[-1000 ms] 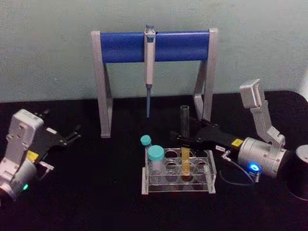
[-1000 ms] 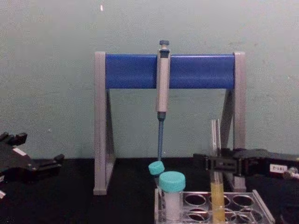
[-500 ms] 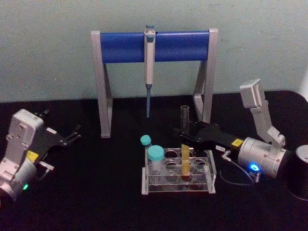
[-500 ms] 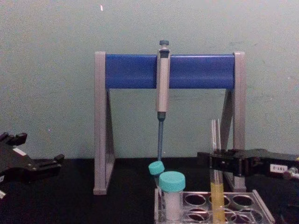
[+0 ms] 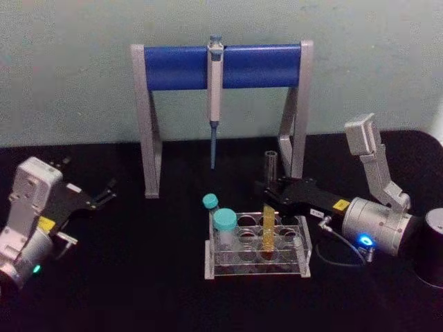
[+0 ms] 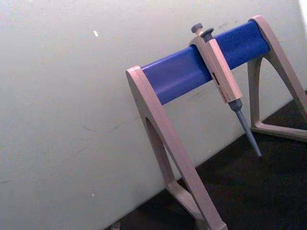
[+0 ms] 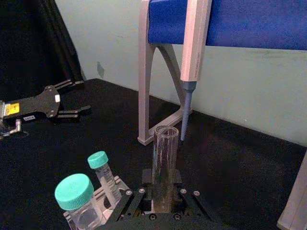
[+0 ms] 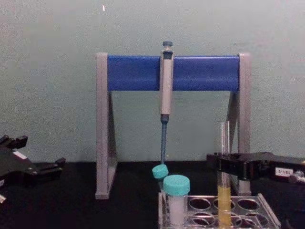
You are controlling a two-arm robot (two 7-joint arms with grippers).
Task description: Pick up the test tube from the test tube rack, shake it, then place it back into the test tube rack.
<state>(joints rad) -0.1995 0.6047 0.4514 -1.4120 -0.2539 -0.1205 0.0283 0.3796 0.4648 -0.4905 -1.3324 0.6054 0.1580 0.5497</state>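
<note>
The test tube (image 5: 268, 225) is a thin clear glass tube with yellow liquid in its lower part. It stands nearly upright with its lower end inside a hole of the clear test tube rack (image 5: 255, 268). My right gripper (image 5: 266, 190) reaches in from the right and is shut on the test tube just above the rack. In the chest view the tube (image 8: 223, 200) rises through the black right gripper (image 8: 221, 164). The right wrist view shows the tube (image 7: 164, 153) between the right gripper's (image 7: 163, 191) fingers. My left gripper (image 5: 105, 194) rests open at the far left of the table.
Behind the rack stands a grey-legged stand with a blue crossbar (image 5: 173, 67), and a pipette (image 5: 214, 90) hangs from it. Two teal-capped vials (image 5: 223, 223) sit in the rack's left end. A dark cylinder (image 5: 432, 252) stands at the far right.
My right gripper has closed on the test tube, which now stands a little straighter. The left arm has not moved.
</note>
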